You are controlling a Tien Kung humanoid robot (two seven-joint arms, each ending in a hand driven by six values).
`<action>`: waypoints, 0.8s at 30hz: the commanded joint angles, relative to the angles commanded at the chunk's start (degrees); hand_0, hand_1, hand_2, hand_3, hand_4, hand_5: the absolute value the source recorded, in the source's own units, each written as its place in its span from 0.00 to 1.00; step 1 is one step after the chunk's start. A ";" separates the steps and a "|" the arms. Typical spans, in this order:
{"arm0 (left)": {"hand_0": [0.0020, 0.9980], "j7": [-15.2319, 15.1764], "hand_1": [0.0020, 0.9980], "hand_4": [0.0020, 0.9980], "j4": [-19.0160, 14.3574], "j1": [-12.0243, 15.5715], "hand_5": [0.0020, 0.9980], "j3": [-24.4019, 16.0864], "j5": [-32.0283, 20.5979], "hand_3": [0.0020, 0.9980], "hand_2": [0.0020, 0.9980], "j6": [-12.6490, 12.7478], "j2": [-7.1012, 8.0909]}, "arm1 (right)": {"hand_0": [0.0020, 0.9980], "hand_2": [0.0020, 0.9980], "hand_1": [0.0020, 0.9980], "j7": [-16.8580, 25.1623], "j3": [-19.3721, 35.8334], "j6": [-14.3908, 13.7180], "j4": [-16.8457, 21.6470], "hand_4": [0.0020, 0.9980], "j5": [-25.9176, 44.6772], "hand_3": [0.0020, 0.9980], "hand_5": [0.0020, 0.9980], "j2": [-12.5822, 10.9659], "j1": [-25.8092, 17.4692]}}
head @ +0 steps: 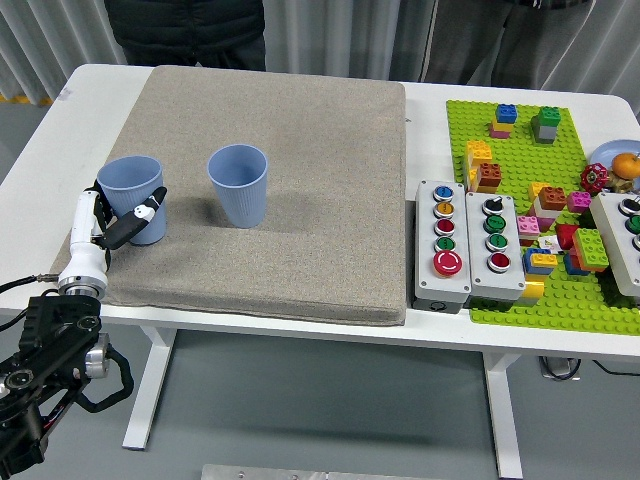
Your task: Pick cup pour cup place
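Two light blue cups stand upright on the grey mat point(300, 200). The left cup point(128, 185) is near the mat's left edge, the other cup point(238, 183) to its right, apart from it. My left hand point(112, 222) comes in from the lower left and wraps the left cup's lower part, black fingers point(84, 216) on its left side and the black thumb across its front. The cup's base looks down on the mat. What is inside either cup cannot be seen. My right arm is out of view.
Two grey button boxes point(442, 243) stand right of the mat. A green brick plate point(500, 310) with several loose bricks covers the table's right side. A person point(185, 30) stands at the far edge.
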 joint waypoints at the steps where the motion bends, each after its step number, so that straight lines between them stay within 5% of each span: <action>1: 0.65 -0.10 0.65 0.76 0.10 0.00 0.26 0.03 -0.21 0.64 0.70 -0.16 -0.02 | 0.72 0.65 0.67 0.00 0.00 -0.01 0.00 0.00 0.01 0.61 0.18 0.01 0.01; 24: 0.69 1.07 0.70 0.85 -1.75 0.56 0.34 -1.57 3.56 0.77 0.77 -2.13 0.25 | 0.72 0.65 0.67 0.09 -0.01 -0.15 0.00 0.00 0.33 0.61 0.17 -0.06 0.31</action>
